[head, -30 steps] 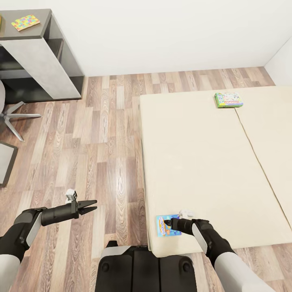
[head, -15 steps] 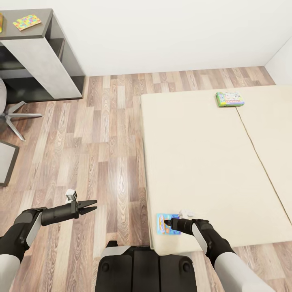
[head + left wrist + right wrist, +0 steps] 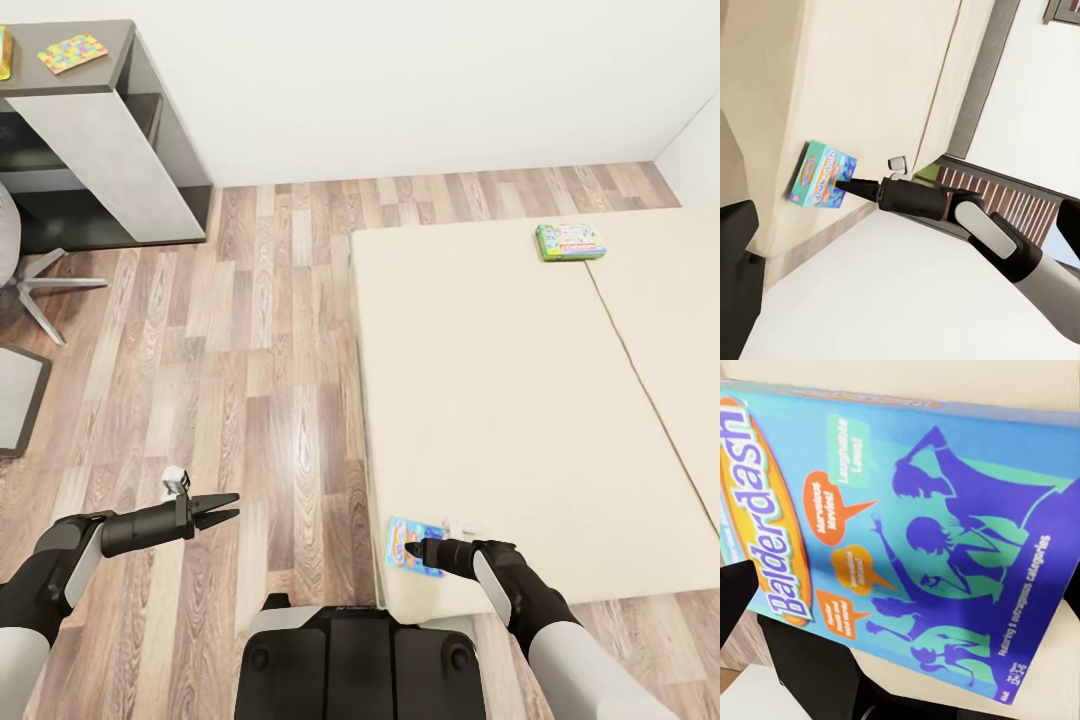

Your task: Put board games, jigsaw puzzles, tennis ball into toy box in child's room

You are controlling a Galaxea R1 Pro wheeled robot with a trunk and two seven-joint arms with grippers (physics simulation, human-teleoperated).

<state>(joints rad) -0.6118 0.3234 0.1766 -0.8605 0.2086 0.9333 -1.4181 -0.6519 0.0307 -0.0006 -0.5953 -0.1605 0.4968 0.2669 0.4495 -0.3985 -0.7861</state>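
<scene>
Blue board game (image 3: 414, 546) sits at the near corner of the bed (image 3: 520, 400), close to the edge by the floor, and the right gripper (image 3: 415, 549) is right on top of it. Those fingers aren't clamping it. My guess is it's lined up low and flat to catch the box's edge, since a thin box is hard to pinch off a soft cover. The other game (image 3: 569, 241), the green one, lies near the far edge of the bed, well apart. Left gripper (image 3: 226, 507) hangs over the floor with fingers spread, holding nothing, probably parked out of the way.
</scene>
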